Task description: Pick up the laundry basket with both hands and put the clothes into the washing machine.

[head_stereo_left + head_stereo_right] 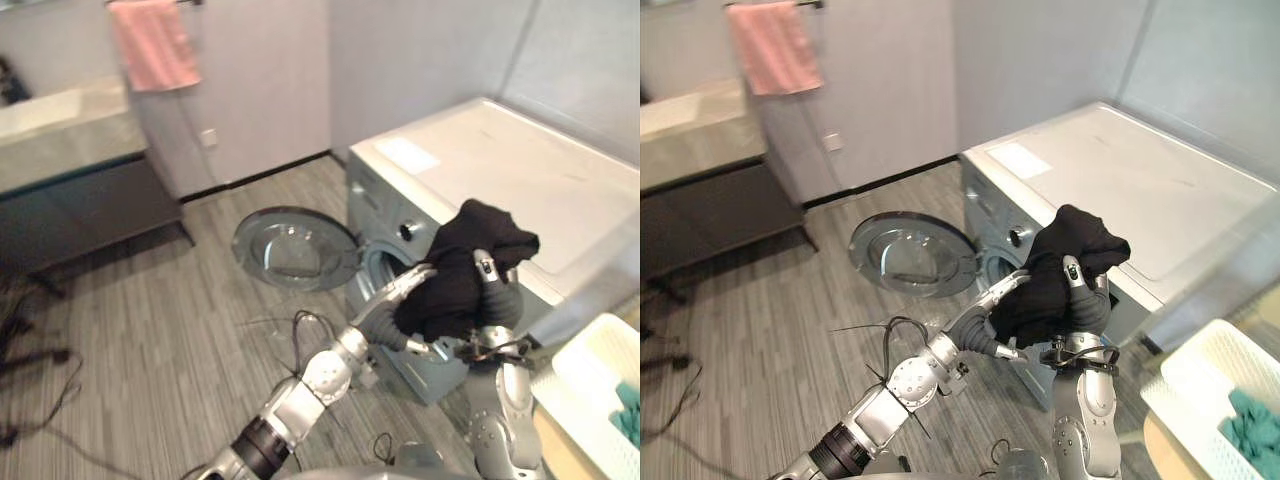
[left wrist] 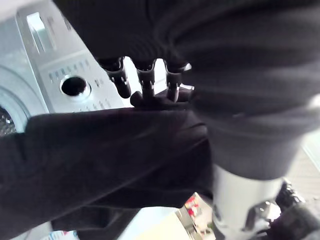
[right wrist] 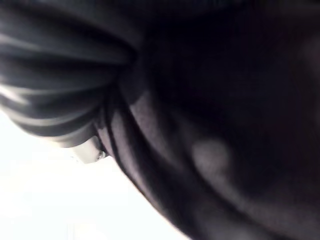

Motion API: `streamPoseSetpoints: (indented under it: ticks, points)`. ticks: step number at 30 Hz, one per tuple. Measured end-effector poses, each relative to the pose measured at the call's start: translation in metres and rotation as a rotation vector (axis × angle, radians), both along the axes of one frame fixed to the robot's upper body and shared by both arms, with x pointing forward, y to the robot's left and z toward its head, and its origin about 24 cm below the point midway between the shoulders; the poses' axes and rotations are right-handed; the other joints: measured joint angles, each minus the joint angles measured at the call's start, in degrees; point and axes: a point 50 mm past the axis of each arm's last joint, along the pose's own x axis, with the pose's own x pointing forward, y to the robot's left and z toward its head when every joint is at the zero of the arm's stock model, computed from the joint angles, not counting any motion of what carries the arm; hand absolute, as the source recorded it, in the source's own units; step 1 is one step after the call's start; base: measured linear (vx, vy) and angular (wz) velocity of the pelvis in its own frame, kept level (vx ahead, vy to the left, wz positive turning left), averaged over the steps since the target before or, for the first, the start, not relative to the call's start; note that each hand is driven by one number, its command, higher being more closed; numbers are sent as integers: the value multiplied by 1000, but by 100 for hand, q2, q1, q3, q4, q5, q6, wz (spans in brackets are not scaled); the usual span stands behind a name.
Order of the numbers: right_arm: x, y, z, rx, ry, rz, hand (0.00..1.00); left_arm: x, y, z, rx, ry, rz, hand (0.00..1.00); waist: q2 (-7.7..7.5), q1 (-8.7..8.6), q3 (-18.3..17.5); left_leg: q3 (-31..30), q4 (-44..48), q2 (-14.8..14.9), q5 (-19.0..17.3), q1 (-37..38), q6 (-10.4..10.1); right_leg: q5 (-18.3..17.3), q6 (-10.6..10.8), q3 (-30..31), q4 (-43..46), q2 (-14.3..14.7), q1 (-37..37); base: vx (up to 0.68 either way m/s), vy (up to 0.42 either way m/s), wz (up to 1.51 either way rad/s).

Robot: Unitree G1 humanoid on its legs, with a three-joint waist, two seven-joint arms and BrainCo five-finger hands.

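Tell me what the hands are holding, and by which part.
A black garment, bunched: the right hand grips its middle, and the left hand is spread open against its lower folds.

1 garment [image 1: 465, 285], 1 washer [image 1: 520, 170], 1 basket [image 1: 583, 372]

Black crumpled cloth garment [image 1: 470, 262], plain. Boxy front-loading washing machine [image 1: 520, 170]: white top, silver-grey front. Its round door [image 1: 290, 250]: silver rim, greyish clear glass. White slotted plastic laundry basket [image 1: 590, 385], teal cloth [image 1: 628, 415] in it. Pink hanging towel [image 1: 155, 45]. Grey wood-plank floor [image 1: 150, 340], thin stripes. Pale grey wall [image 1: 260, 80].
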Motion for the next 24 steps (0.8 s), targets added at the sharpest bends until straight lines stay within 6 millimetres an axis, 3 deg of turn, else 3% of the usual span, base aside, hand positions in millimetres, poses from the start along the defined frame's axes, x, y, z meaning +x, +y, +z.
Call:
streamPoseSetpoints:
  ticks: [1,2,3,4,5,6,7,8,9,11,12,13,15,16,17,19,21,24]
  points:
    - [5,3,-3,-14,12,32,100,1,3,-1,-2,6,17,0,129,72,-79,-613,-694,-39,225,47,-299,194,65,295,-134,144,-237,66,365,-207]
    - [7,5,-3,-22,11,49,100,2,4,-1,-4,6,24,0,210,78,-105,-772,-997,-22,566,48,-375,233,131,451,-196,223,-338,64,414,-186]
    - [8,8,-2,-32,10,70,100,5,8,-2,4,11,39,0,320,9,-124,-866,-1193,-22,426,102,-839,359,334,786,-282,311,-494,6,348,-122]
    - [8,9,-3,-27,15,75,100,6,9,-4,13,17,47,0,218,-69,-124,-639,-1347,-97,260,204,-821,484,446,981,-386,214,-596,-23,407,-127]
    - [9,13,-3,-12,18,85,100,7,12,-5,26,17,53,0,-50,-14,-89,-237,-1420,-262,242,228,-752,711,527,1315,-530,32,-763,-98,443,-109]
    - [11,20,-2,-2,12,105,100,8,15,-7,37,17,60,0,-179,54,-102,20,-1417,-361,237,207,-708,938,562,1532,-702,-42,-861,-164,402,-136]
    - [14,27,2,-4,-6,135,100,10,20,-7,44,14,76,0,-283,97,-116,345,-1421,-458,203,169,-554,1226,588,1702,-958,-141,-948,-210,303,-110]
    - [16,30,4,-10,-16,149,100,11,22,-7,42,13,88,0,-312,109,-116,472,-1422,-511,176,160,-475,1282,543,1706,-1076,-196,-958,-211,251,-104]
    - [19,35,9,-26,-37,171,100,14,26,-6,32,6,117,0,-346,131,-115,727,-1430,-601,138,178,-360,1202,409,1671,-1233,-287,-993,-177,213,-81]
    - [26,40,19,-68,-77,202,100,18,29,-3,25,-5,133,0,-222,113,-47,1000,-1451,-622,186,178,-195,930,-172,1231,-1194,-458,-1145,-129,181,-70]
    - [31,43,24,-96,-97,218,100,20,31,-1,23,-9,144,0,-197,117,-39,1174,-1540,-619,252,195,-136,822,-669,584,-1002,-697,-1347,-94,106,-57]
    - [34,45,27,-112,-107,225,100,22,33,-1,26,-10,150,0,-184,123,-28,1278,-1665,-575,322,253,-140,787,-756,-5,-636,-898,-1486,-80,50,-52]
    - [34,47,28,-134,-107,232,100,22,34,-1,30,2,149,0,-186,122,-31,1312,-1926,-492,442,456,-279,788,-735,-544,173,-830,-1316,1,-61,-21]
    - [35,48,29,-140,-111,237,100,23,34,-2,26,11,144,0,-195,127,-33,1314,-2005,-499,478,510,-339,678,-535,-626,108,-789,-1207,32,-77,-22]
    - [38,50,35,-166,-135,253,100,24,33,0,13,21,132,0,-127,109,-19,1335,-2193,-470,567,564,-451,960,-164,-659,-188,-671,-1139,37,-86,-29]
    - [48,53,50,-218,-182,283,100,29,32,7,2,14,110,0,-73,114,-26,1524,-2460,-346,708,495,-549,1233,103,-514,-663,-428,-1241,52,-124,-61]
    - [56,64,65,-246,-240,333,100,32,30,11,7,8,84,0,-54,106,-10,1753,-2557,-179,764,418,-642,1566,29,-404,-1200,-141,-1332,88,-121,-72]
    - [58,76,74,-223,-277,393,100,36,23,17,25,-18,45,0,-44,82,75,1954,-2554,-32,789,379,-689,1770,-8,-301,-1501,57,-1378,78,-61,-42]
